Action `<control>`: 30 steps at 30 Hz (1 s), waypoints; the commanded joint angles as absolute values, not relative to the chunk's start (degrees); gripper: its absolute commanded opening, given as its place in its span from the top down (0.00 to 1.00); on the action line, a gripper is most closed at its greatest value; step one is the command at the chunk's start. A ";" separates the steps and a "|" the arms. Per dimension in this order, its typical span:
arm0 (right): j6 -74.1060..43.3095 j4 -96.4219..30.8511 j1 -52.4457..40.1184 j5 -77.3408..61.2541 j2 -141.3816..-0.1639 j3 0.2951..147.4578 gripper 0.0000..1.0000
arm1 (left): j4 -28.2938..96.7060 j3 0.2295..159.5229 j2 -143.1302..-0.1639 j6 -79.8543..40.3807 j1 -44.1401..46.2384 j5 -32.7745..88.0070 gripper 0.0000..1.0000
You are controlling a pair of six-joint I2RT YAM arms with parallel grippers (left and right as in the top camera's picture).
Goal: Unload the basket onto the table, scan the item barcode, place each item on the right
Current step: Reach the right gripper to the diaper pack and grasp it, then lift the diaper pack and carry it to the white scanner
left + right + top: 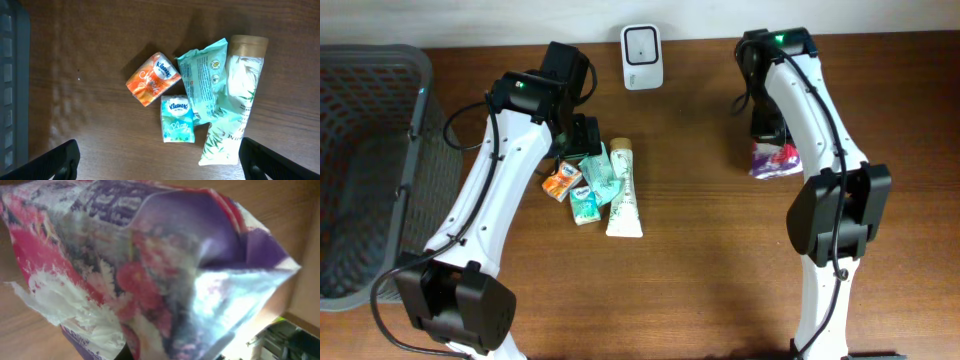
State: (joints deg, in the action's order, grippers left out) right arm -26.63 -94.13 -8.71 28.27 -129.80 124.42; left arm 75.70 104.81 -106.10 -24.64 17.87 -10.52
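Broadly, the wooden table [700, 290] fills the overhead view, with a grey mesh basket [380, 60] at its left side (cut off by the edge of the view). The left arm [490, 180] and right arm [820, 110] both reach toward the far side.

The right gripper [767, 128] is clamped shut on a purple and pink packet [150, 270], which sits at the far right of the table and pokes out on the near side of the gripper in the overhead view. The packet crowds the right wrist view so fully that the fingers are hidden, and its print is too blurred to read.

The left gripper [582, 140] hangs with its jaws spread wide and holds nothing. Its dark fingers [57, 160] show only as tips in the bottom corners of the left wrist view. A cluster lies below it: a white tube [235, 100], a green wipes pack [202, 80] overlapping it, an orange tissue pack [152, 79] and a teal tissue pack [177, 120].

A small white scanner [642, 56] stands at the far edge between the arms, well apart from the packet.
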 commanded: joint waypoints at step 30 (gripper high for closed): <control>9.50 -89.38 6.90 -24.62 -129.01 126.72 0.01 | 75.72 105.43 -104.88 -23.94 17.82 -10.33 0.01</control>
